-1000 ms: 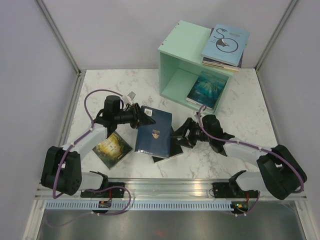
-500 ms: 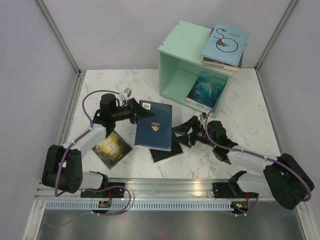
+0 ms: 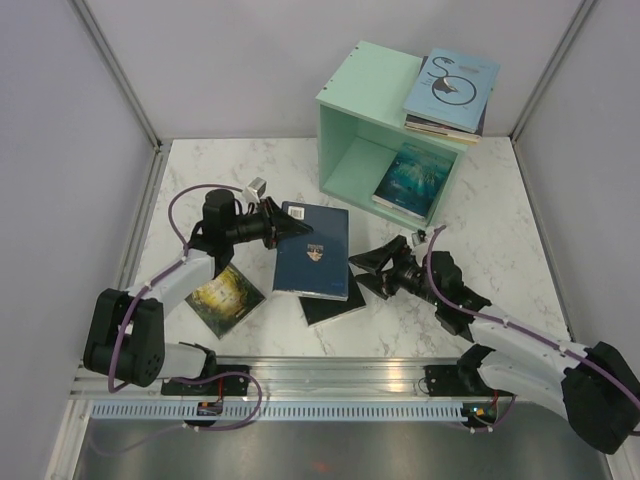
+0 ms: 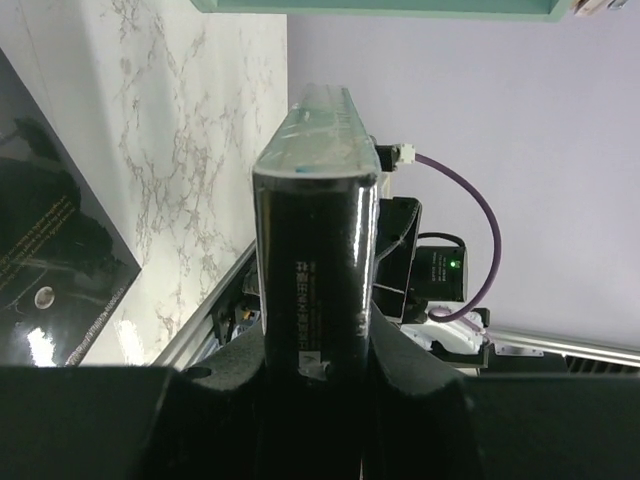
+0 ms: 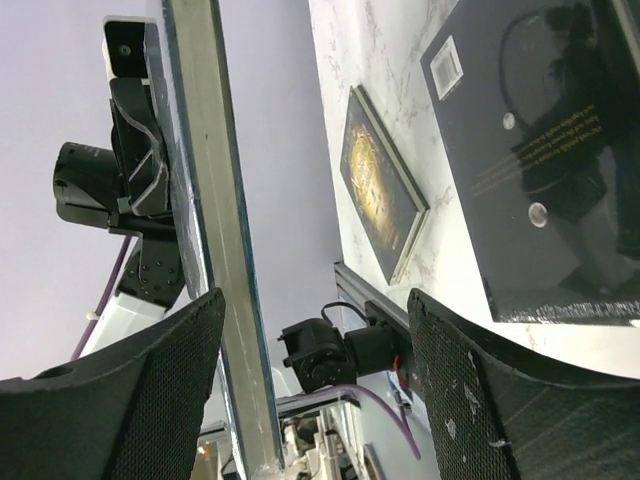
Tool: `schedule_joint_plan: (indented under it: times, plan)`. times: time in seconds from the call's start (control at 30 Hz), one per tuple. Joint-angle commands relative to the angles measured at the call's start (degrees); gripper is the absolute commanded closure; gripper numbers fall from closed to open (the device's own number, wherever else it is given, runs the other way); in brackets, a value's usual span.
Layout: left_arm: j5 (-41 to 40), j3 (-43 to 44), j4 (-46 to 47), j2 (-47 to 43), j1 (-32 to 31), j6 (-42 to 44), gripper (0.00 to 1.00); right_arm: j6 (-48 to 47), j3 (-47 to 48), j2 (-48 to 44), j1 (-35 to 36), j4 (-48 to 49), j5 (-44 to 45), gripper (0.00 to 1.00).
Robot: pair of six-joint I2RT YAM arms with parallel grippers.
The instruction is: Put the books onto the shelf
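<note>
**Item 1:** navy book (image 3: 312, 252). Centre of the overhead view, raised off the worktop (image 3: 480, 230) and clamped by one edge in my left pincer (image 3: 283, 228), jaws narrow on it.

**Item 2:** right pincer (image 3: 364, 270). Jaws wide, nothing gripped; the book's other edge stands between its fingers.

**Item 3:** shelf (image 3: 365, 100). Upper right, with an icy-blue book (image 3: 412, 178) inside and a stack (image 3: 452, 90) on top.

**Loose items:** black book (image 3: 335, 305) beneath the navy one; green-gold book (image 3: 224, 293) at lower left.

**Risk, my judgement:** a one-edge hold may let the thin book swing or slip. If the right pincer closes off-centre, it could knock the book down onto the black one.
</note>
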Motion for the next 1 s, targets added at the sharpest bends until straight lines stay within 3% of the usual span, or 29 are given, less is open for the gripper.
schedule_joint_plan:
  times: [0.0, 0.13, 0.63, 0.73, 0.97]
  plan:
    - [-6.09, 1.94, 1.76, -0.65, -0.66, 0.56, 0.98, -1.77, 1.92, -7.71, 2.21, -0.11, -0.47, 0.21]
    - [-6.44, 1.85, 1.67, -1.1, -0.66, 0.56, 0.98, -1.08, 0.77, -12.12, 2.21, -2.32, 0.87, 0.21]
    - [-6.44, 2.56, 4.92, -2.15, -0.66, -3.13, 0.98, -2.92, 3.5, -9.14, 2.3, -5.84, -1.33, 0.21]
    - [-6.35, 1.68, 8.95, -2.24, -0.66, -6.98, 0.98, -1.35, 1.92, -8.35, 2.3, -3.12, -2.3, 0.21]
    - [-5.39, -2.1, 21.79, -0.13, -1.19, -13.32, 0.98, 2.53, 2.08, -0.53, 3.79, 16.03, -7.48, 0.25]
